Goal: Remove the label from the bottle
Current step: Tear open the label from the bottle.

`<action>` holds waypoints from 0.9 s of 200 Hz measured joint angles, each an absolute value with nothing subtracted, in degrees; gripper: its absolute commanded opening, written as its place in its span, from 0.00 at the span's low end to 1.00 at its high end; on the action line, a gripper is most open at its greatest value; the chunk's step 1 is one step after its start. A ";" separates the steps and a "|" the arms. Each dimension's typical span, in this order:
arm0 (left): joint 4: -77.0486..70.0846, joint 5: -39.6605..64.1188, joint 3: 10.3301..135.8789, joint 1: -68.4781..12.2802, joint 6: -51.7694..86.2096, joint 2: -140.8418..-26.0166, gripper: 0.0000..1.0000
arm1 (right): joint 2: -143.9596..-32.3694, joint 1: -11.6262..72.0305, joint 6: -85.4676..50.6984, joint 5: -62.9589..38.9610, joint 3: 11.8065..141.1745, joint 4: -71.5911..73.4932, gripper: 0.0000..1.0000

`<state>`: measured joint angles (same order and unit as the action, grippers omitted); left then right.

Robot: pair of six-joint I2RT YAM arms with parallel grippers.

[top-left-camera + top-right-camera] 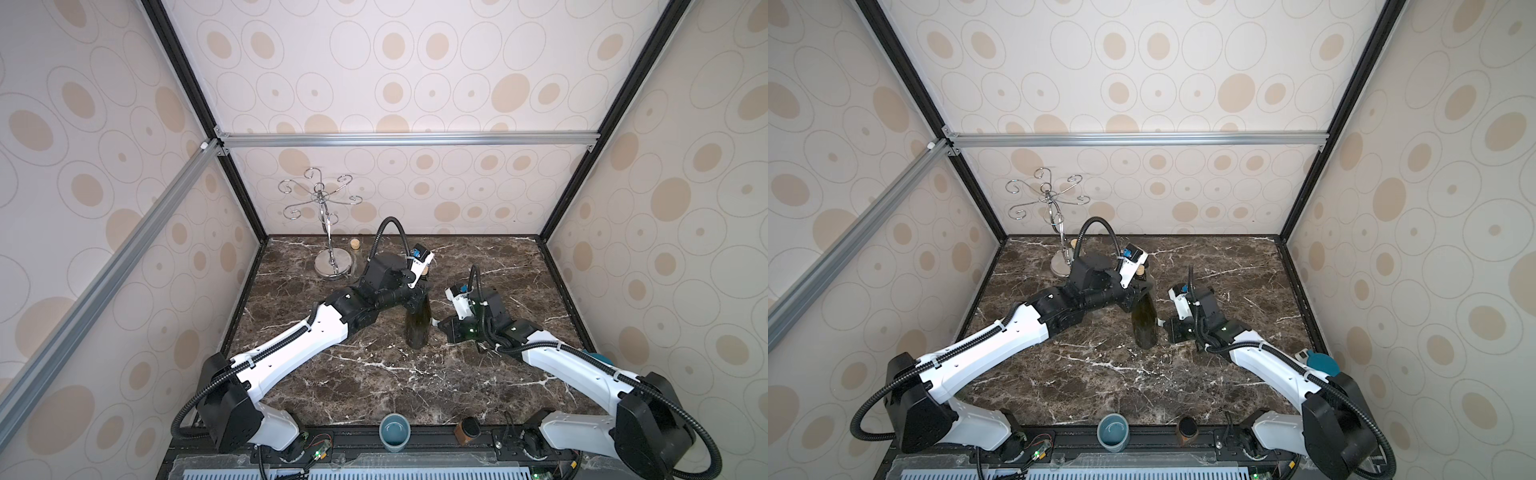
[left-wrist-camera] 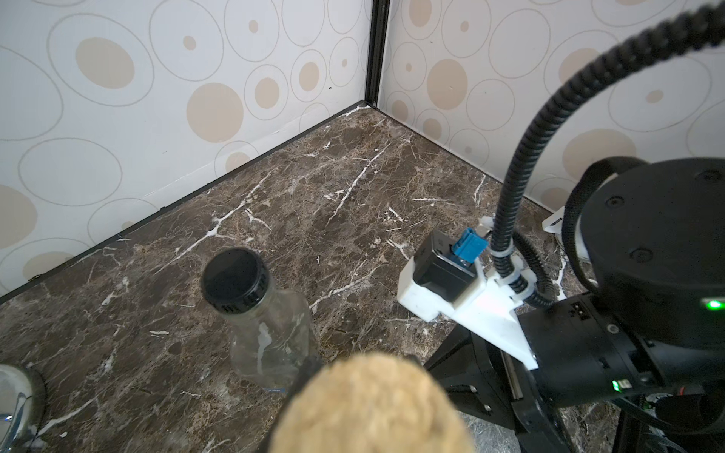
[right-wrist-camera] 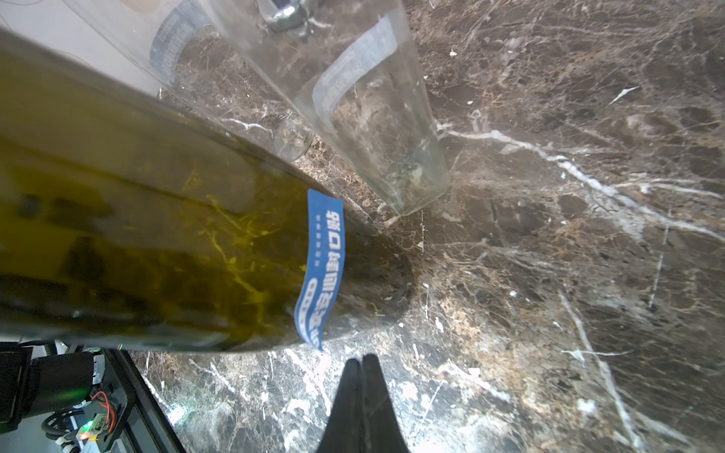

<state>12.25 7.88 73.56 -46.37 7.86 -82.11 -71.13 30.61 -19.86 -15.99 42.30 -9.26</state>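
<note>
A corked green glass bottle [image 1: 417, 328] stands upright on the marble tabletop [image 1: 374, 374]. The left gripper [image 1: 415, 301] is clamped on its neck. The right gripper [image 3: 363, 366], jaws pressed together and empty, sits just beside the lifted end of the blue label [image 3: 321, 266], low on the bottle. Peeling seems about to begin. Next, the jaws likely need to part and pinch that loose end.

Marble tabletop [image 1: 374, 374]: open front-centre between the two arms, and across the far-right corner.
Centre: upright green bottle [image 1: 417, 328]. The left gripper [image 1: 417, 301] is clamped at its neck and blocks that side. The right gripper [image 3: 363, 368], tips pressed together, sits just beside its base.
Far-left corner: wire rack [image 1: 330, 232] and cork [image 1: 355, 244]. A clear bottle [image 2: 270, 333] stands between rack and green bottle.
Front edge: cup [image 1: 395, 432].
</note>
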 measured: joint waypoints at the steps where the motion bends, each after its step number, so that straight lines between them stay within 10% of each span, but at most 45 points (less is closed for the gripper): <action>1: 12.25 7.88 73.56 -46.37 7.86 -82.11 0.12 | -71.13 30.59 -19.86 -15.99 42.30 -9.26 0.00; 180: 12.97 10.39 74.41 -46.57 6.48 -82.74 0.12 | -71.94 27.46 -17.63 -19.92 44.31 -11.33 0.00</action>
<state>12.97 10.39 74.41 -46.57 6.48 -82.74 -71.94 27.46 -17.63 -19.92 44.31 -11.33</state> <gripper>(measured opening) 0.306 0.045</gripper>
